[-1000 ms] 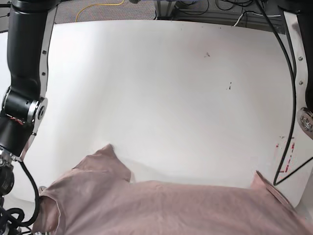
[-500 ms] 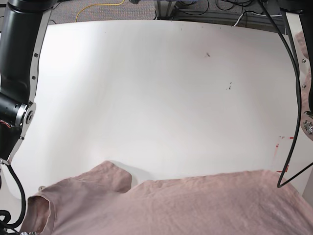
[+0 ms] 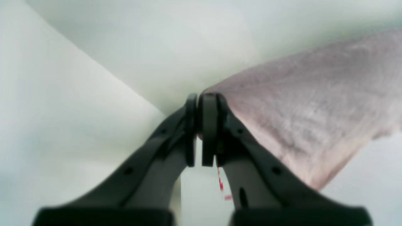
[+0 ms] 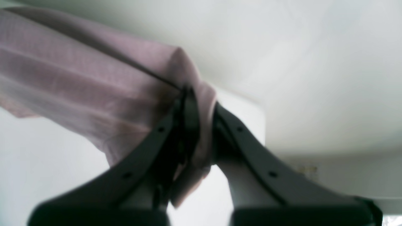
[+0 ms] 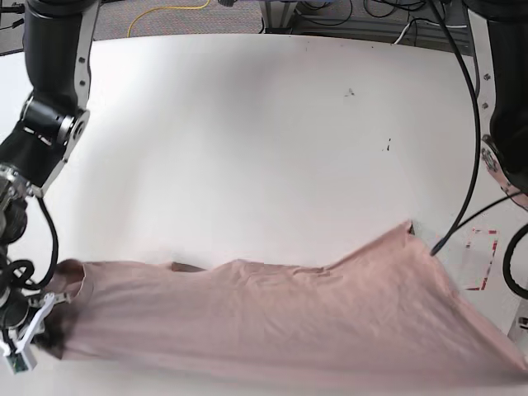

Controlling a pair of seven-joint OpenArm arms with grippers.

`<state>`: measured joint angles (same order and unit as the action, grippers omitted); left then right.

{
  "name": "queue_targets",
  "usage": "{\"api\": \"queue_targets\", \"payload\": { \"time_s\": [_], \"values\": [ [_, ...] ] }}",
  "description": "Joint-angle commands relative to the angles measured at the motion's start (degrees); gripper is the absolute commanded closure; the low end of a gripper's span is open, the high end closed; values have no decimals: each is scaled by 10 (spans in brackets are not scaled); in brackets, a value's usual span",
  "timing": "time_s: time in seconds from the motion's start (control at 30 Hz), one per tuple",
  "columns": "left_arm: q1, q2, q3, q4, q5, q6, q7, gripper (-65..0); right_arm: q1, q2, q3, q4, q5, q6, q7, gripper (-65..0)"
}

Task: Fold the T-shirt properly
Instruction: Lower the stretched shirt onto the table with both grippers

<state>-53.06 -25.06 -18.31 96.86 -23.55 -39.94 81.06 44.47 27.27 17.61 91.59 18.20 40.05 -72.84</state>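
The mauve-tan T-shirt hangs stretched in a wide band across the front of the white table. My right gripper is shut on a bunched fold of the T-shirt. In the base view it sits at the cloth's left end. My left gripper is shut on the edge of the T-shirt. In the base view only its arm shows at the right edge. The cloth's right end runs out of the frame.
Red tape marks lie on the table at the right, beside a black cable that hangs from the arm. Small dark specks mark the far table. Cables and a yellow cord lie beyond the far edge.
The shirt has been drawn farther onto the table and pulled taut into one wide band. The arm on the view's left has swung inward with its end of the cloth.
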Motion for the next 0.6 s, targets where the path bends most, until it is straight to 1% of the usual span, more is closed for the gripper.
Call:
{"api": "queue_targets", "payload": {
  "time_s": [0.0, 0.07, 0.27, 0.37, 0.57],
  "values": [
    [33, -7, -12, 34, 6, -1, -11, 0, -42, -2, 27, 43, 1, -1, 11, -30],
    [70, -6, -25, 49, 6, -1, -11, 0, -90, -5, 46, 65, 1, -1, 11, -30],
    [184, -4, -57, 75, 6, -1, -11, 0, -212, -35, 84, 118, 1, -1, 11, -30],
    [237, -3, -71, 88, 6, -1, -11, 0, -264, -46, 96, 135, 1, -1, 11, -30],
    [331, -2, -87, 111, 6, -1, -11, 0, -341, -66, 118, 163, 1, -1, 11, -30]
  ]
}}
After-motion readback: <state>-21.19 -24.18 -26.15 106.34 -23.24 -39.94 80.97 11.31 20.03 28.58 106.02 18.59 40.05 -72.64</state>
